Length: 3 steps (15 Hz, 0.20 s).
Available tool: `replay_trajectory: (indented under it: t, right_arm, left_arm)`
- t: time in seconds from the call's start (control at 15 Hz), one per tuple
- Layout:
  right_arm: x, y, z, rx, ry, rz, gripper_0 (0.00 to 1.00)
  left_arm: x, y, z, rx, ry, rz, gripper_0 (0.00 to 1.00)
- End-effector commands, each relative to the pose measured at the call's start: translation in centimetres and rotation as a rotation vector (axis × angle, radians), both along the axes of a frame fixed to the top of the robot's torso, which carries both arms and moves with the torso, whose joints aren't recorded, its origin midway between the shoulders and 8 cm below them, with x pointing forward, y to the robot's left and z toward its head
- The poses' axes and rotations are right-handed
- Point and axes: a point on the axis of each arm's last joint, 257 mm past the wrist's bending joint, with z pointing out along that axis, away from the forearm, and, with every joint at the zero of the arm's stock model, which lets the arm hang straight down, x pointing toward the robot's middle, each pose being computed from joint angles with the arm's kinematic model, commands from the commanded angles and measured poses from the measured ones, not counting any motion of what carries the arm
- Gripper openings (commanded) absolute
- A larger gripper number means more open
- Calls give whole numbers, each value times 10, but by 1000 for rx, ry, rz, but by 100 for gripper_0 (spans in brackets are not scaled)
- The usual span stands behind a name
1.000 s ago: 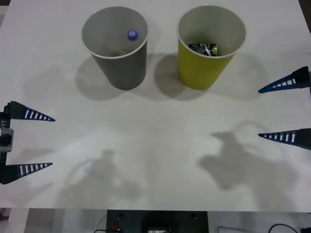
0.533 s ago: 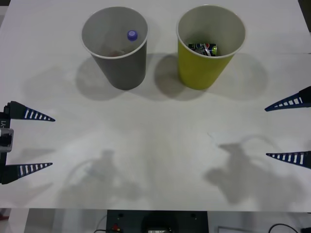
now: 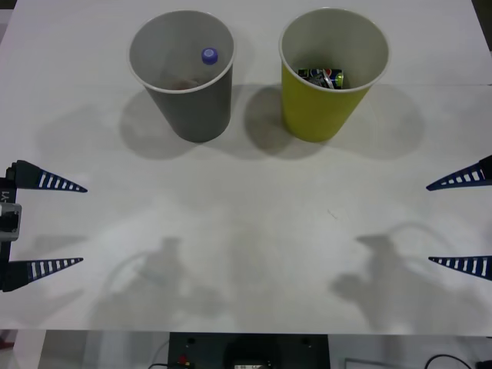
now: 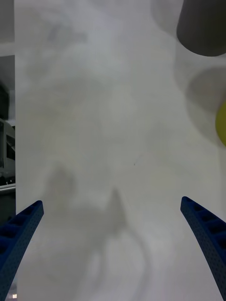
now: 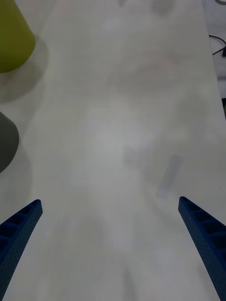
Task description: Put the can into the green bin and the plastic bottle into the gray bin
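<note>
Over the last second the right pincer [image 3: 460, 222] has slid back toward the bench's [image 3: 246, 231] 3 o'clock edge, lower and further out than before, while the left pincer [image 3: 48, 224] has kept its place at 9 o'clock. Both stand wide apart and hold nothing.

The can [image 3: 322, 76] lies on its side at the bottom of the green bin [image 3: 332, 108], at about 1 o'clock on the bench. The plastic bottle [image 3: 209, 56] stands inside the gray bin [image 3: 184, 100] at 11 o'clock, its blue-violet cap near the bin's right side. Judged from this, both items are already sorted.

If either had to be picked up again, the can would likely be light, thin-walled and smooth, best taken across its round body with a gentle squeeze so it does not dent or slip. The bottle looks light and soft-walled; the stiffer neck just under the cap seems the surest hold.

The can's wrap shows green, blue and red print, but no lettering can be read.
</note>
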Motion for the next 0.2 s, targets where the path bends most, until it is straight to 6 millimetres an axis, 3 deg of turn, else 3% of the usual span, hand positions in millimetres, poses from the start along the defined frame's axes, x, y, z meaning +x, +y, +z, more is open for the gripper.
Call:
replay_trajectory:
  t: [0.07,0.2]
  right_arm:
    - [0,0,0,-3,-6,6,100]
    - [2,0,1,-4,-12,5,100]
  left_arm:
    - [0,0,0,0,0,0,100]
    - [0,0,0,0,0,0,100]
